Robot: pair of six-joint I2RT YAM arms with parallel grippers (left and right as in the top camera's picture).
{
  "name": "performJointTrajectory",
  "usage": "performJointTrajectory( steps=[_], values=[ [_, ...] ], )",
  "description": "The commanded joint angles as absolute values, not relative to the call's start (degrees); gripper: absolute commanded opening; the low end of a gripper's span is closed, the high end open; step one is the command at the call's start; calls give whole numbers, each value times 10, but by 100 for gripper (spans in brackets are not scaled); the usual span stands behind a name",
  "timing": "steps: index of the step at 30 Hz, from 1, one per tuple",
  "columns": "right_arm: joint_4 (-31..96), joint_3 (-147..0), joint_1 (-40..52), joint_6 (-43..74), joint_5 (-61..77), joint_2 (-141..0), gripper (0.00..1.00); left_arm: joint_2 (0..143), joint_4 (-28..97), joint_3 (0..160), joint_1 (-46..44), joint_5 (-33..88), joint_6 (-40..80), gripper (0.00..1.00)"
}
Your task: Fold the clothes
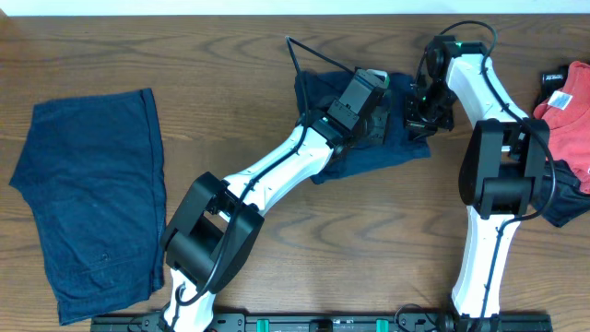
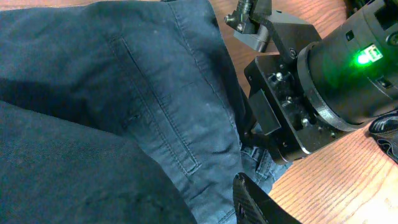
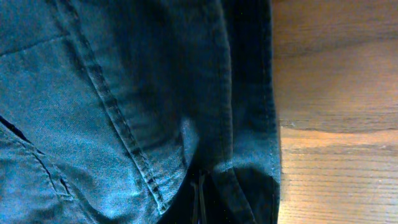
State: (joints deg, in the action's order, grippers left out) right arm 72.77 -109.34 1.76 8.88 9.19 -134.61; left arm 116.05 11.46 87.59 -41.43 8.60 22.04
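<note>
A crumpled piece of the navy clothes [image 1: 369, 148] lies at the table's middle back, under both grippers. My left gripper [image 1: 378, 88] hovers over its upper part. In the left wrist view one black finger [image 2: 249, 198] stands off to the right above the cloth [image 2: 155, 93], and a dark fold covers the other side, so the jaws stand open. My right gripper [image 1: 419, 120] is shut on this garment's right edge, its fingers [image 3: 200, 190] pressed together in the folds. Another navy garment [image 1: 92, 194] lies flat at the left.
A red garment [image 1: 570, 115] lies at the right edge, with a dark garment [image 1: 564, 207] below it. A black cable [image 1: 304, 60] runs behind the middle garment. Bare wood [image 3: 336, 124] shows right of the held hem.
</note>
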Motion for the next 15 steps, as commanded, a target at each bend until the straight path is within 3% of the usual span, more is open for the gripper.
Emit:
performJointTrajectory(
  steps=[1, 15],
  values=[
    [729, -1097, 16, 82, 92, -1351, 1, 1161, 107, 889, -418, 85, 217, 37],
    [755, -1128, -37, 81, 87, -1351, 1, 1173, 59, 889, -440, 109, 217, 37]
  ],
)
